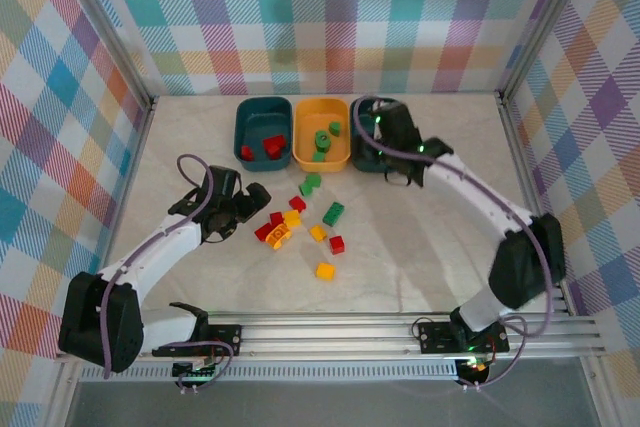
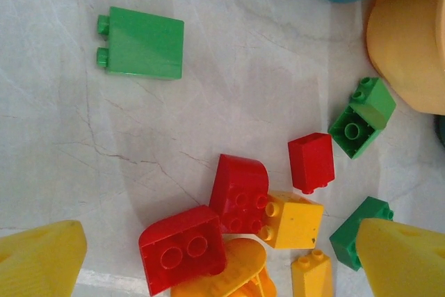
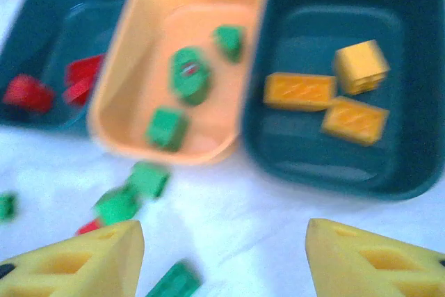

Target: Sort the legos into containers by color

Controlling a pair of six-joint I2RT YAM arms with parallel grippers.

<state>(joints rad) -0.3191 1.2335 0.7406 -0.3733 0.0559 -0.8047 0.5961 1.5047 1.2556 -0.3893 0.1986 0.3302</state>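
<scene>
Yellow bricks [image 3: 299, 90] in rightmost teal bin [image 3: 313, 19] | left claw [image 1: 255, 209] released | right claw [image 3: 224, 241] released

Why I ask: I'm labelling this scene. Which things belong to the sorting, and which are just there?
Job: loose legos, left teal bin, yellow-orange bin, right teal bin.
Just there: checked walls, metal rail, table.

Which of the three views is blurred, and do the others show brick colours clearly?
Right wrist: motion-blurred all over, yet the yellow bricks in the teal bin still read by colour. Left wrist: sharp, studs crisp on the red brick, soft shadows on the marble table. Top external: sharp and evenly lit, loose bricks small but colours plain.
</scene>
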